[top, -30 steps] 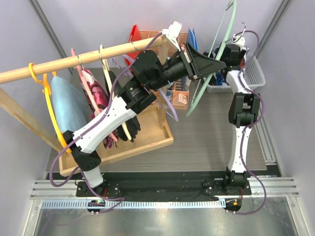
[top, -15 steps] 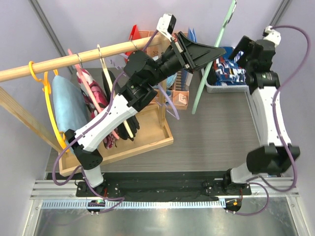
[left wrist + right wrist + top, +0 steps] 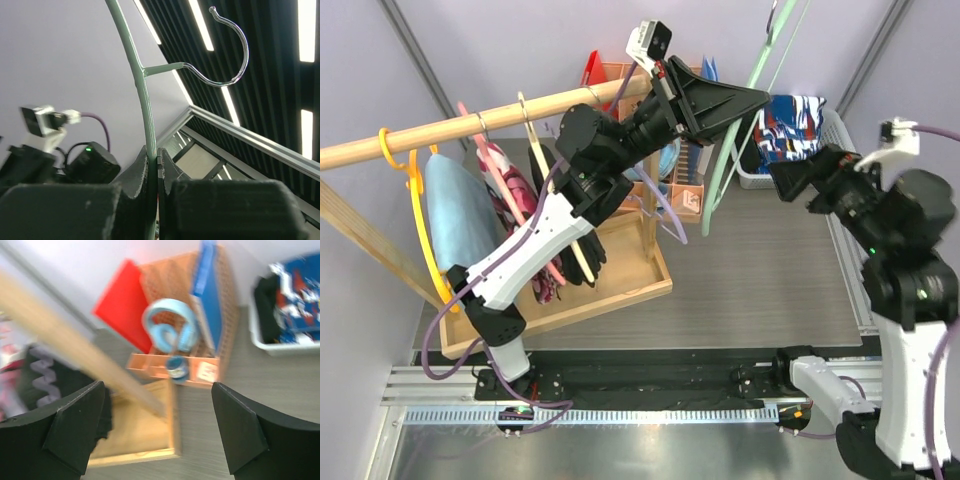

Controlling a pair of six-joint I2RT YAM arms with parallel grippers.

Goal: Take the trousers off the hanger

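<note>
Left tool pinches green hanger.

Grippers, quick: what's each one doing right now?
Left gripper: shut on the green hanger.
Right gripper: open, holding nothing.

Robot lab test cell, dressed up as a wardrobe corner.
You're boxed in by plain lilac partition walls, with aluminium rails bolted along the table edge well behind your left pincer. Above that pincer: black slatted ceiling, long strip lights. Below and beside it: a loaded wooden clothes rail on a tabletop crate.
</note>
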